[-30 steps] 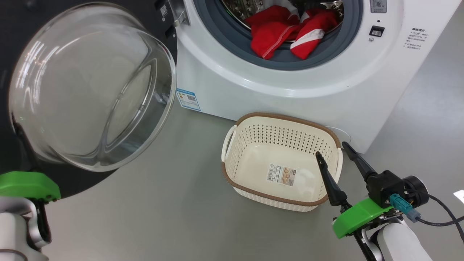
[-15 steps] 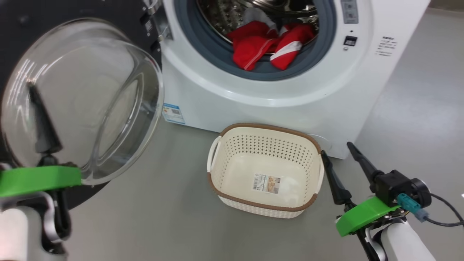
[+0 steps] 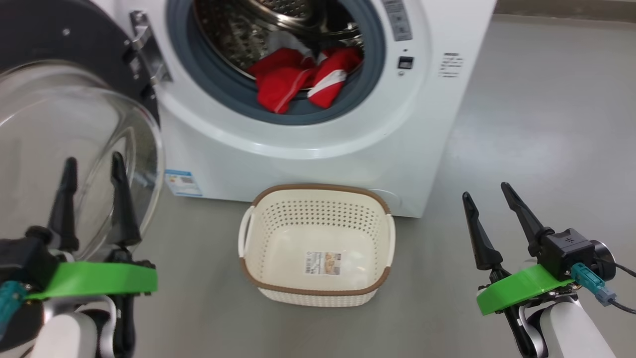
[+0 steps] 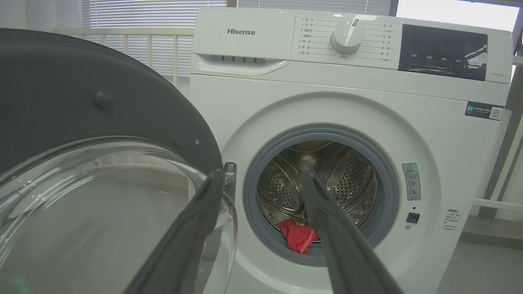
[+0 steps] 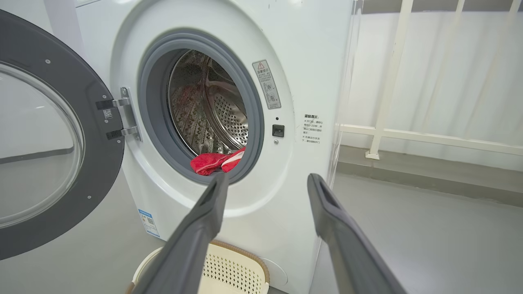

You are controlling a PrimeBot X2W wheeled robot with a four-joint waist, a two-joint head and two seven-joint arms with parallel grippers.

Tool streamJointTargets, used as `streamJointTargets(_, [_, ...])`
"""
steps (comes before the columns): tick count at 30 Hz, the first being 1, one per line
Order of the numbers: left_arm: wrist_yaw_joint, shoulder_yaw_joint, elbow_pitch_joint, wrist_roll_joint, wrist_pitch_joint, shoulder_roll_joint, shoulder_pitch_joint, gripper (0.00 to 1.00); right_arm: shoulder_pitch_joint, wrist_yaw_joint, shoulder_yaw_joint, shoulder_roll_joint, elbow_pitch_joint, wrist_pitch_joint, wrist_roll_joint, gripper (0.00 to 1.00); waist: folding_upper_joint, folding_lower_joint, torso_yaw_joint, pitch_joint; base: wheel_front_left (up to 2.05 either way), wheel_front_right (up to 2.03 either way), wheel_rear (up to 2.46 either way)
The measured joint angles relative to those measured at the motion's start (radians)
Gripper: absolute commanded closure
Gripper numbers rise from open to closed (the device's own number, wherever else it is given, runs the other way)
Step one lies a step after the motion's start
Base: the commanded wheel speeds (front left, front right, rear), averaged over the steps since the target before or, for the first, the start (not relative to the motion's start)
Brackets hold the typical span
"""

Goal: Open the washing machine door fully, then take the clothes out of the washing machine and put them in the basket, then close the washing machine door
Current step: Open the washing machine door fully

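Note:
The white washing machine (image 3: 308, 164) stands with its door (image 3: 44, 35) swung wide to the left, the clear glass bowl (image 3: 74, 149) bulging toward me. Red clothes (image 3: 298, 79) with white stripes lie at the front of the steel drum, partly over the grey rubber ring. The cream basket (image 3: 318, 189) sits empty on the floor in front of the machine. My left gripper (image 3: 93, 160) is open in front of the glass bowl, holding nothing. My right gripper (image 3: 486, 190) is open to the right of the basket, holding nothing. The left wrist view shows the left gripper (image 4: 261, 169), door (image 4: 61, 102) and clothes (image 4: 298, 239).
Grey floor (image 3: 521, 124) stretches to the right of the machine. A white railing (image 5: 384, 81) with a pale curtain behind it runs beside the machine's right side. Window blinds (image 4: 135, 16) hang behind the machine. A cable trails from my right wrist.
The camera has shifted, so the machine and basket sit further left in the picture. My left gripper has come up into view with both fingers apart before the door glass. The right gripper stays open.

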Motion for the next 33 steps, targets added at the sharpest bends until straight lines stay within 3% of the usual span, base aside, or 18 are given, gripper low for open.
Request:
streamJointTargets(3, [-0.015,-0.023,0.000,0.006,0.000,0.004,0.015,0.00,0.000,0.000,-0.001,0.000,-0.015,0.000,0.000,0.00,0.0000,0.0000,-0.024,-0.004,0.00,0.00,0.00])
streamJointTargets(4, [-0.039,-0.052,-0.001,0.029,0.000,0.020,0.034,0.00,0.000,0.000,-0.003,0.000,-0.027,-0.003,0.000,0.00,0.0000,0.0000,-0.048,-0.007,0.00,0.00,0.00])
streamJointTargets(9, [-0.046,-0.052,0.000,0.018,-0.002,0.013,0.070,0.00,0.007,0.000,-0.004,0.000,-0.044,-0.003,0.002,0.00,0.0000,0.0000,-0.095,-0.013,0.00,0.00,0.00])
streamJointTargets(16, [-0.104,-0.063,0.012,-0.028,-0.018,0.008,0.151,0.00,0.049,0.000,-0.004,0.001,-0.071,-0.003,0.007,0.00,0.0000,0.0000,-0.169,-0.025,0.00,0.00,0.00])
streamJointTargets(26, [-0.077,-0.074,0.067,-0.006,-0.027,0.008,0.265,0.00,0.129,0.000,-0.038,0.003,-0.102,-0.003,0.007,0.00,0.0000,0.0000,-0.220,-0.077,0.00,0.00,0.00])
streamJointTargets(33, [-0.088,-0.086,0.105,0.012,-0.034,0.014,0.278,0.00,0.157,0.000,-0.039,0.004,-0.114,-0.003,0.008,0.00,0.0000,0.0000,-0.226,-0.102,0.00,0.00,0.00])
